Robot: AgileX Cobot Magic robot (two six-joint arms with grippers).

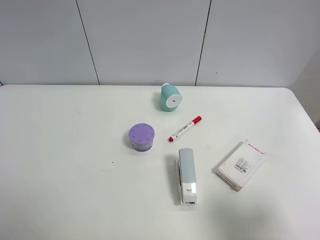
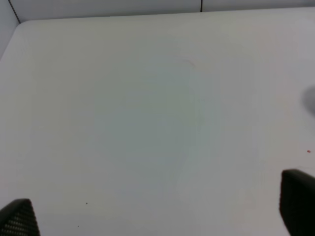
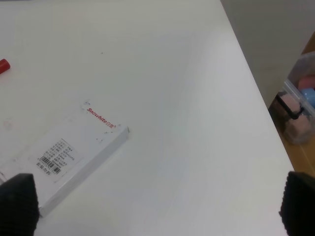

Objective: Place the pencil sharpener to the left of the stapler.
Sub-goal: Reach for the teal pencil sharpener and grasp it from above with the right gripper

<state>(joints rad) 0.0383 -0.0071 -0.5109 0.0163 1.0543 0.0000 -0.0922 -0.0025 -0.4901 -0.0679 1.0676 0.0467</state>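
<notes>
Task not begun: pencil sharpener (image 1: 170,97) sits upper centre of the high view, well apart from the stapler (image 1: 187,176) at lower centre; left gripper (image 2: 158,211) and right gripper (image 3: 157,204) both spread wide, empty; pick and place remain.

A: Wide white matte table (image 1: 55,165), far corner rounded, soft even light across all of it.
B: Behind it, a pale grey panelled wall (image 1: 145,40) with thin dark seams (image 1: 87,42) slanting.
A: And off the table edge, on the outer side of the right gripper (image 3: 157,209)?
B: Tan wooden floor (image 3: 304,162), and a clear plastic storage bin (image 3: 304,69) with pink and blue contents.
</notes>
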